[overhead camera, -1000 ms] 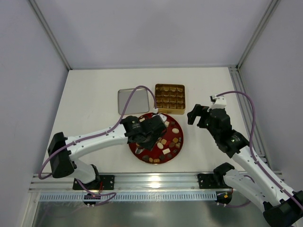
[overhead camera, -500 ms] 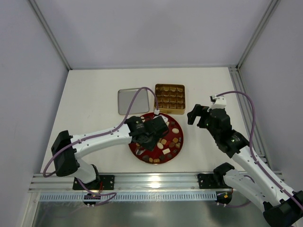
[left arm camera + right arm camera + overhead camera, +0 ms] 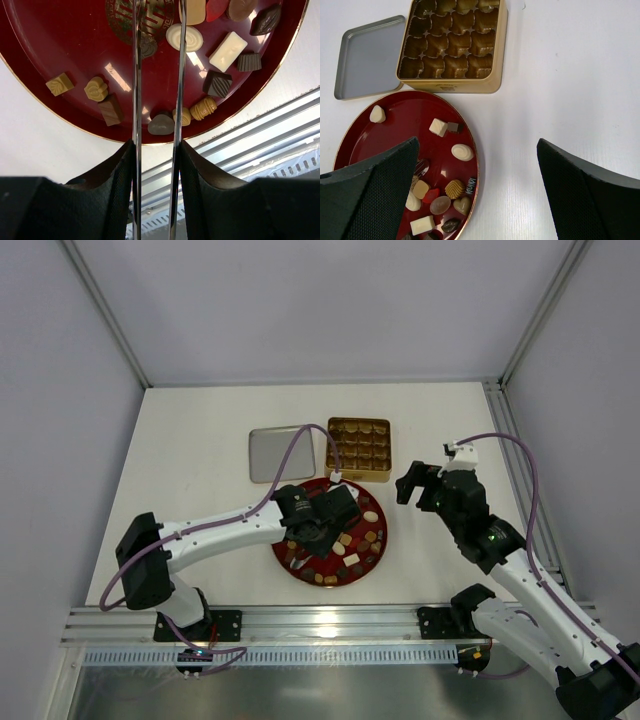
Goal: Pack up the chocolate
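Fingers (image 3: pixel 135 75) of the left gripper (image 3: pixel 159 30), narrowly parted and empty, have edged rightward over the plate (image 3: pixel 60 40). Chocolates (image 3: pixel 184 38) lie loose on the plate. Beyond the plate, the tin (image 3: pixel 447 86) looks unfilled, so packing seems barely begun. Beside the plate, the right gripper (image 3: pixel 477 190) gapes wide.

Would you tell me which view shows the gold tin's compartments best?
Right wrist: the tin is close, and its cells are clearly empty, though its far edge is cropped. Top external shows it whole but small; left wrist doesn't show it.
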Tool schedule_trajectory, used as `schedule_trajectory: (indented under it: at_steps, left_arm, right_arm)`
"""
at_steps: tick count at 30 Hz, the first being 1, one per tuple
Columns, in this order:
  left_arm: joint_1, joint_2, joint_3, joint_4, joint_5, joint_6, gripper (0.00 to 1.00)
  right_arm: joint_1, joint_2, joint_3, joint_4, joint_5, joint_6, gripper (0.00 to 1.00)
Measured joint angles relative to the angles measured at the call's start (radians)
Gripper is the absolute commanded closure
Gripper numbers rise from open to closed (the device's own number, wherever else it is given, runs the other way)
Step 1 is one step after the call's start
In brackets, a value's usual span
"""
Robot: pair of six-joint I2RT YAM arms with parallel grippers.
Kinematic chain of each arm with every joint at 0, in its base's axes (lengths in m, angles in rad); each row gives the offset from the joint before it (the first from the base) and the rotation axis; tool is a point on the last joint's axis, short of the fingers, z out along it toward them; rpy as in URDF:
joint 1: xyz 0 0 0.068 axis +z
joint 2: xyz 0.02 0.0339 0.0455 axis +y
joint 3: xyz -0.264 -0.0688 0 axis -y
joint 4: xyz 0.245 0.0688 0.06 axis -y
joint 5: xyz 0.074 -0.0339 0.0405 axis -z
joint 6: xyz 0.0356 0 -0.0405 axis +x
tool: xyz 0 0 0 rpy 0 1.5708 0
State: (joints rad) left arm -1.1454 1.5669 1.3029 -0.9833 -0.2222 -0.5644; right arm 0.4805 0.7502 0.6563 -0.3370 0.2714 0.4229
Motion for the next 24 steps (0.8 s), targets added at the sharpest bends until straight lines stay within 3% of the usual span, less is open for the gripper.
schedule_trajectory:
  at_steps: [24]
  left_arm:
    - [0.0, 0.002, 0.028, -0.002, -0.026, 0.018, 0.82]
  right_arm:
    - [0.0, -0.013, -0.01, -0.001, 0.004, 0.0, 0.0]
